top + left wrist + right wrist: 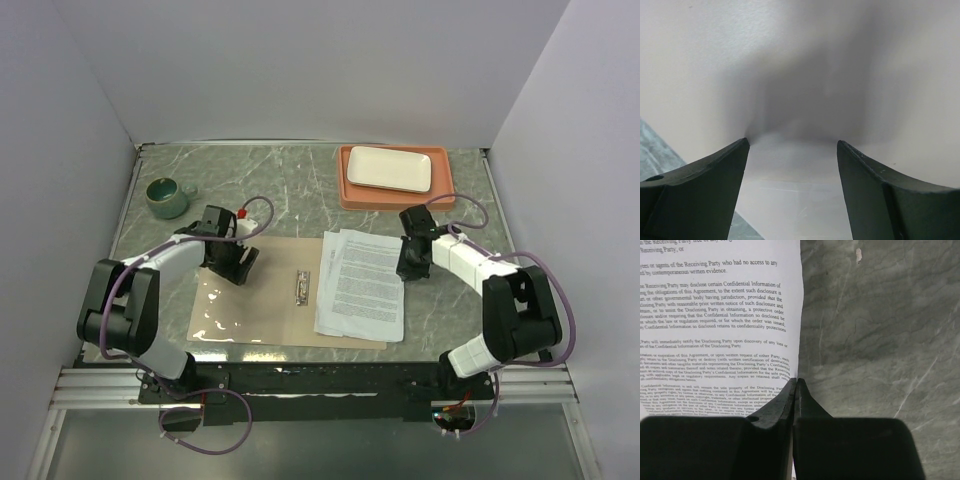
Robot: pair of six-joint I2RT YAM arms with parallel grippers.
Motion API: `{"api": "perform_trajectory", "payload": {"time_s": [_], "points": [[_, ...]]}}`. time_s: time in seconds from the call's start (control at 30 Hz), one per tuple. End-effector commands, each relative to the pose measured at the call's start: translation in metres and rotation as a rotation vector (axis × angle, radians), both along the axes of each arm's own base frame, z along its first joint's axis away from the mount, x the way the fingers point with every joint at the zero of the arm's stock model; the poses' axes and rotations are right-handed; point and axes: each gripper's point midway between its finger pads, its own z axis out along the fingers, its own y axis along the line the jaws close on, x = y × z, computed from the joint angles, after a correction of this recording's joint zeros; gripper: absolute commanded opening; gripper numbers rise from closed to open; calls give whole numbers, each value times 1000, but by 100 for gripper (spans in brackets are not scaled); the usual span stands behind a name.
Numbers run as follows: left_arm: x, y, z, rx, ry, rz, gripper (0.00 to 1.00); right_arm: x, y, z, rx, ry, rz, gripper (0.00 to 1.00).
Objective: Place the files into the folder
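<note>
The files (362, 285) are a slightly fanned stack of white printed sheets lying on the right half of the open tan folder (275, 300), with their right edge hanging over onto the table (280, 190). In the right wrist view you can read bits of the top sheet (715, 315): "Receiving Party", "Confidential Information", "Disclosing Party", so it's an NDA-type agreement. The right gripper (410, 268) is at that right edge. Up close (796, 382) its fingers are clenched tight together with the sheet's edge running straight into the tips, so it looks like it's got the paper pinched.

The left half of the folder has a glossy clear sleeve (222, 310) on it, all glare, and I can't tell what's inside. A small metal clip (303, 287) sits along the middle crease. The left gripper (235, 268) is down over the top of that left half, and its wrist cam (792, 141) shows the fingers spread wide apart over a pale surface, gripping nothing.

Further out, at the back right, a salmon-orange tray (350, 195) holds a white rectangular plate (390, 168), just beyond the files. A green cup (168, 197) stands at the back left, well apart from the folder
</note>
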Motion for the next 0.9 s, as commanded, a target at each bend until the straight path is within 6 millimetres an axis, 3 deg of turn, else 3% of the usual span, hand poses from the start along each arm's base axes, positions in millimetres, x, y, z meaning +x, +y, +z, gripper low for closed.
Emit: {"api": "perform_trajectory", "payload": {"time_s": [0.0,0.2,0.4,0.5,0.6,0.7,0.87], "points": [[11,12,15,17,-72,7,78,8,1,20,30,-73,-2,0],[15,38,32,37,-112,52,78,11,20,57,144,-160,33,0],[10,78,34,73,-115,122,78,11,61,117,345,-287,144,0],[5,103,30,99,-103,164,78,7,90,153,413,-362,242,0],[2,128,27,136,-102,196,78,2,123,207,465,-473,359,0],[-5,149,20,187,-92,215,78,-3,142,240,504,-517,411,0],[-14,171,14,262,-96,200,78,-11,165,264,571,-552,474,0]]}}
